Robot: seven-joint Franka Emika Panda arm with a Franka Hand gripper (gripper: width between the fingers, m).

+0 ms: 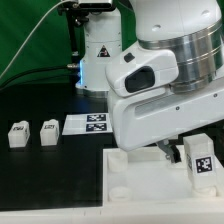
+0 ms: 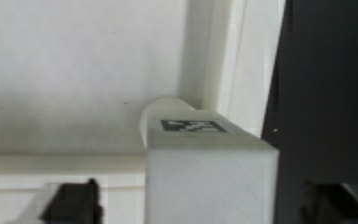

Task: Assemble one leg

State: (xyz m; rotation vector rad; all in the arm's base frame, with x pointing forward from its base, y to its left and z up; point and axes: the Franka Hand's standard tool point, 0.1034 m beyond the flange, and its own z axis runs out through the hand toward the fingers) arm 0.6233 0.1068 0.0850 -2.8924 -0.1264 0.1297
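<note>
You are late in the job, by my reading. The leg (image 1: pixel 197 160) is off the desk (image 1: pixel 40 170) and stands over the near corner of the white panel (image 1: pixel 130 185), on the exterior view's right. The wrist view shows its lower end right at that corner. Neither view shows clearly whether it is in its socket, so you cannot take it as seated. What is left looks like setting it fully home.

The leg's long axis runs close to upright, leaning a little, in line with the tool's (image 1: pixel 178 150) own reach. Its tagged face is turned toward the exterior camera.

The tool sits around the leg's upper part. In the wrist view both dark fingers show with a gap between each and the leg. It is not clamped on the leg.

Two spare legs (image 1: pixel 17 134) (image 1: pixel 48 132) lie well apart at the exterior view's left, beside the marker board (image 1: pixel 90 123).
</note>
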